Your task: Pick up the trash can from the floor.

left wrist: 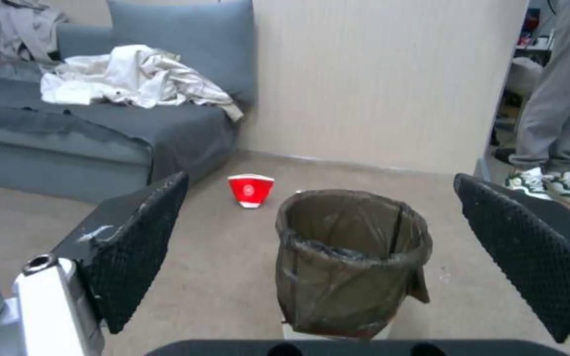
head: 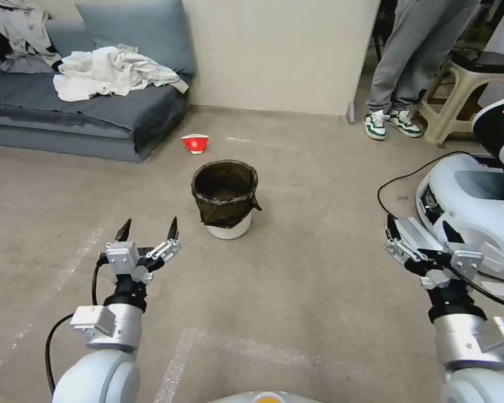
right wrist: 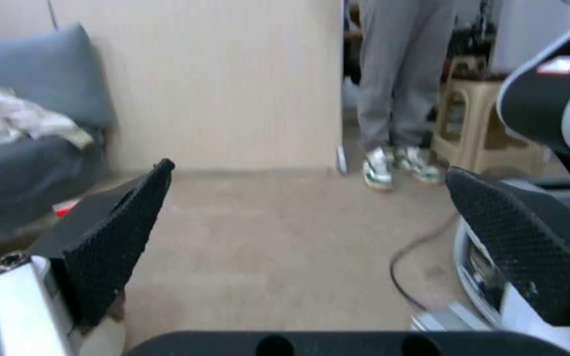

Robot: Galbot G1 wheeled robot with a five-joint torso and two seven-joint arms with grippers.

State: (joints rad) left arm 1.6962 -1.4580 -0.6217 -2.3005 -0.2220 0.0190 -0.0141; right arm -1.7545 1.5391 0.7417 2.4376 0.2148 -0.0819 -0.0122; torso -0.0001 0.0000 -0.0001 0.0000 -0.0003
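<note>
Head view: floor [head: 297, 291] wide and bare around target; grey sofa [head: 84, 112] far left, second robot's white base [head: 470, 201] right with cable trailing. Trash can [head: 225, 199] upright mid-floor, bag folded over rim. Left gripper [head: 148, 230] near-left of it, fingers spread — likely lined up for rim. Right gripper [head: 417, 232] released, well apart. Small red-and-white bowl [head: 195, 143] beyond can — not in path

A grey sofa [head: 84, 106] stands against the wall, with crumpled pale clothes [head: 115, 73] heaped on its seat. A small red-and-white bowl [head: 195, 143] sits near its corner. A beige plastic stool [head: 465, 95] stands far right.
</note>
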